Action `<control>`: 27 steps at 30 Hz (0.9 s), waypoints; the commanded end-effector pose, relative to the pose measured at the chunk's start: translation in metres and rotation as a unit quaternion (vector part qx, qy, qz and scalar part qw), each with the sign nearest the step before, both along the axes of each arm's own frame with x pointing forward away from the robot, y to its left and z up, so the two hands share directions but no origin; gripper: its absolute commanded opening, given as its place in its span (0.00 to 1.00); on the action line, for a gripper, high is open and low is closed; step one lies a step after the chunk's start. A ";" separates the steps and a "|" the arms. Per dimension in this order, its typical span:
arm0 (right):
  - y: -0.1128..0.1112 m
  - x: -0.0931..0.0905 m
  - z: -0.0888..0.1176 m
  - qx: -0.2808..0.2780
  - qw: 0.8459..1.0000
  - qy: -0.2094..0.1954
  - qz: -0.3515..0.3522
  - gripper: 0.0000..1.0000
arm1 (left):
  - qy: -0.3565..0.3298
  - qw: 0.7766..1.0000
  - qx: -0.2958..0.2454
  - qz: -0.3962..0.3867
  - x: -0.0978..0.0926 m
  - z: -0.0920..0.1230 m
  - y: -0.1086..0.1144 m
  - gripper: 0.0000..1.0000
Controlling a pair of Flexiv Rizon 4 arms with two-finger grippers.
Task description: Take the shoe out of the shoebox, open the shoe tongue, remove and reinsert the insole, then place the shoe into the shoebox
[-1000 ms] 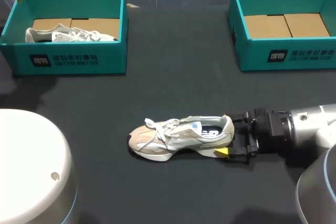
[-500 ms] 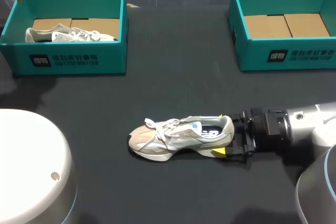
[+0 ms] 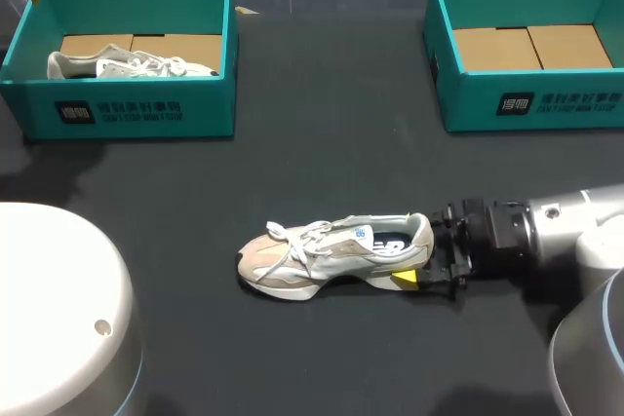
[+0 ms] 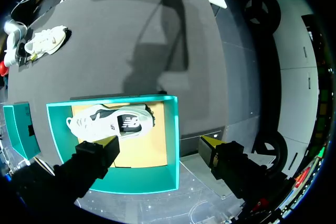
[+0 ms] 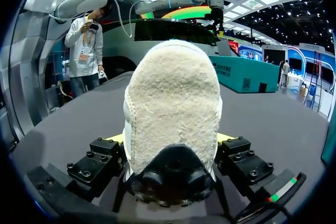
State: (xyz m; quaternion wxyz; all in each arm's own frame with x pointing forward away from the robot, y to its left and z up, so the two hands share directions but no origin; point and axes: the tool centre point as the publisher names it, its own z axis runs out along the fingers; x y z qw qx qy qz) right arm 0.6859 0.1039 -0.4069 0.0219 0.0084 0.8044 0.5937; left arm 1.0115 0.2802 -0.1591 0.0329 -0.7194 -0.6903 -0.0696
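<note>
A beige and grey sneaker lies on its sole in the middle of the dark table, toe to the left. My right gripper comes in low from the right and is shut on the shoe's heel, one yellow tip at each side. In the right wrist view the fleecy heel fills the gap between the fingers. My left gripper hangs open high over the left teal shoebox, which holds a white sneaker.
The left shoebox with the white sneaker stands at the back left. A second teal shoebox with only cardboard inside stands at the back right. A white rounded robot base fills the near left corner.
My right gripper slid a little left along the table onto the heel and its fingers drew in against it. The shoe and the left arm stayed put.
</note>
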 end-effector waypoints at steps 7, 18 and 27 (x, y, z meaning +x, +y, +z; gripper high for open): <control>-0.003 0.000 0.000 -0.002 1.000 0.003 0.002 0.00 | 0.000 1.000 0.001 -0.001 0.000 0.001 0.001 1.00; -0.003 0.000 0.000 -0.001 1.000 0.003 0.001 0.00 | 0.000 1.000 0.001 -0.001 0.000 0.001 0.001 1.00; -0.003 0.000 0.000 -0.001 1.000 0.003 0.001 0.00 | -0.009 1.000 -0.007 0.008 -0.007 0.004 -0.004 1.00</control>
